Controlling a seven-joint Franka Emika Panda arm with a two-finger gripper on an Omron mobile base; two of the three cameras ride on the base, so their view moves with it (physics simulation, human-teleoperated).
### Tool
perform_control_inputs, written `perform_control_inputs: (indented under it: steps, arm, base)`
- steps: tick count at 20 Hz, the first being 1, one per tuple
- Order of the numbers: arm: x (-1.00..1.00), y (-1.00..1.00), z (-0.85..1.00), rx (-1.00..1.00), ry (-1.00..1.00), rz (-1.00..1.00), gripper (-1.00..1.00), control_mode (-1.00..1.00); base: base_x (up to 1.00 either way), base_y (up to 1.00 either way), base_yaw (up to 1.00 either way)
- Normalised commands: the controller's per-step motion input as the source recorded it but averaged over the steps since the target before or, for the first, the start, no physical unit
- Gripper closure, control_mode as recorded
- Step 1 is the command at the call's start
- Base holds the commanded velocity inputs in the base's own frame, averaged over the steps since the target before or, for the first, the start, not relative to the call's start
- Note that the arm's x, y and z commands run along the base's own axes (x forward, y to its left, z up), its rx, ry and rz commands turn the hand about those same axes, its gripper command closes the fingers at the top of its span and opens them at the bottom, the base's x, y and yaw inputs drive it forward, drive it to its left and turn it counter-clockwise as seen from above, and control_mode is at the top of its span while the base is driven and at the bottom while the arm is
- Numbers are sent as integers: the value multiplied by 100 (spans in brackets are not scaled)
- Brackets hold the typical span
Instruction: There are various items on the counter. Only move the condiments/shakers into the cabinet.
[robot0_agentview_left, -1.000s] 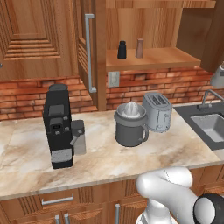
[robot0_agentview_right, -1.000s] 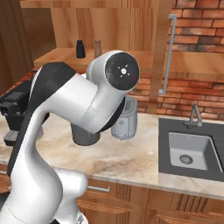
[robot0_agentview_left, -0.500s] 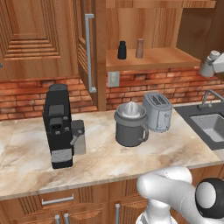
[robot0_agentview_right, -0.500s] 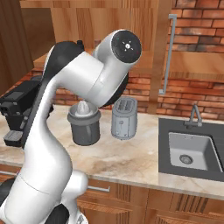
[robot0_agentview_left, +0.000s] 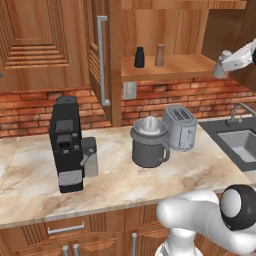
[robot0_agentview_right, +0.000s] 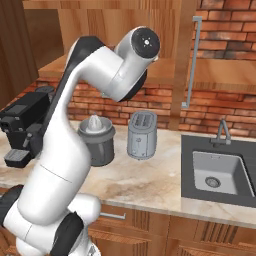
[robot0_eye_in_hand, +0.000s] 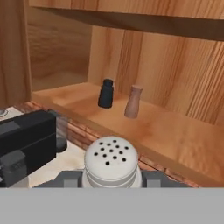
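Arm's swung up toward the cabinet shelf (robot0_eye_in_hand: 183, 144), gripper (robot0_eye_in_hand: 111, 178) clamped on the pale shaker (robot0_eye_in_hand: 111, 162)—keep it upright, set down gently.

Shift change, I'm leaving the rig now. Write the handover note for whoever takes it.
Claw: shut on the pale grey shaker, held up in front of the open cabinet, not yet over the cabinet shelf.
Black shaker and brown wood shaker: upright side by side on the shelf, done.
Left: set the grey one on the shelf and let go.
Coffee machine, juicer and toaster stay on the counter.
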Motion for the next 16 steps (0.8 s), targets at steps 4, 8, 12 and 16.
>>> perform_control_inputs:
  steps: [4,8,12,16]
  arm:
    - [96,7,0,4,0,-4,100,-100]
    - [100,3,0,1,1,-5,100,-100]
    - [97,0,0,0,5,-7,100,-100]
    - [81,0,-3,0,8,-5,100,-100]
  base:
    - [0,0,0]
    - [0,0,0]
    - [0,0,0]
    - [0,0,0]
